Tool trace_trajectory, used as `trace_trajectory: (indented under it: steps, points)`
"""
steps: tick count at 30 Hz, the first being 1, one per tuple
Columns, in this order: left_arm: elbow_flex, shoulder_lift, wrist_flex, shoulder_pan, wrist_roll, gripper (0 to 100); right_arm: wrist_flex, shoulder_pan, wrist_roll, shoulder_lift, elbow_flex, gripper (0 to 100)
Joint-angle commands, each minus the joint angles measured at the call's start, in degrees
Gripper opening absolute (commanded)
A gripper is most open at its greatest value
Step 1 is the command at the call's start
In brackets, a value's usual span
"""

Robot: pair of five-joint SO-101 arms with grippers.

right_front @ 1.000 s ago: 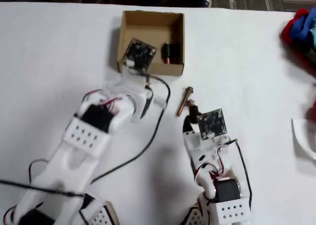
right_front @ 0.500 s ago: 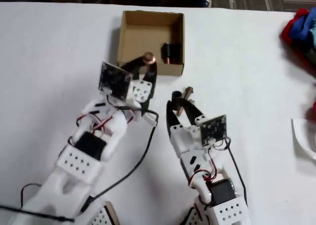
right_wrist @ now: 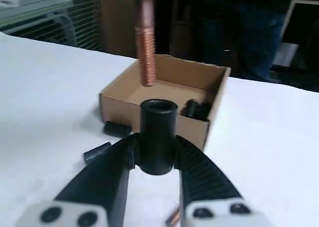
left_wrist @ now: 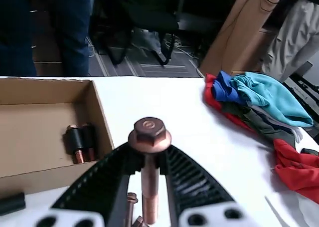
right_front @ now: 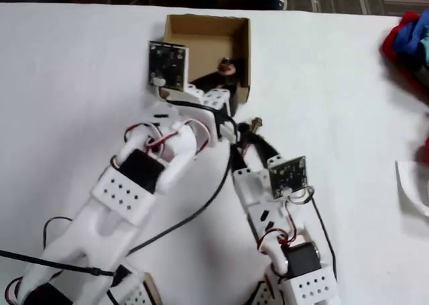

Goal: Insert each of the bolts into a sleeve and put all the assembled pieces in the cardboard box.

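On the white table [right_front: 74,70], we see the left gripper [left_wrist: 148,154] clamping a copper hex-head bolt [left_wrist: 149,134] over the lower-right corner of the brown cardboard box [right_front: 201,43], the right gripper [right_wrist: 157,148] clamping a black cylindrical sleeve [right_wrist: 158,129] below.

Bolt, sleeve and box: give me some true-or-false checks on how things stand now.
1. The left gripper holds a bolt, head up. True.
2. The right gripper is empty. False: it is shut on an upright sleeve.
3. The bolt is in the sleeve. False: its threaded tip hangs above the sleeve's opening.
4. The box holds an assembled piece. True.
5. Two loose sleeves lie on the table outside the box. True.
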Motion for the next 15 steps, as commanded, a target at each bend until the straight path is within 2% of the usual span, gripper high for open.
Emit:
trace_trajectory:
  steps: [1, 15]
  points:
    - [-3.6, -0.1, 0.2, 1.1, 0.6, 3, -0.3, 2.9, 0.4, -0.3, 0.5, 1.9]
    - [-3.6, -0.1, 0.3, 3.3, 0.5, 3, -0.4, 2.9, 0.6, -0.3, 0.5, 1.9]
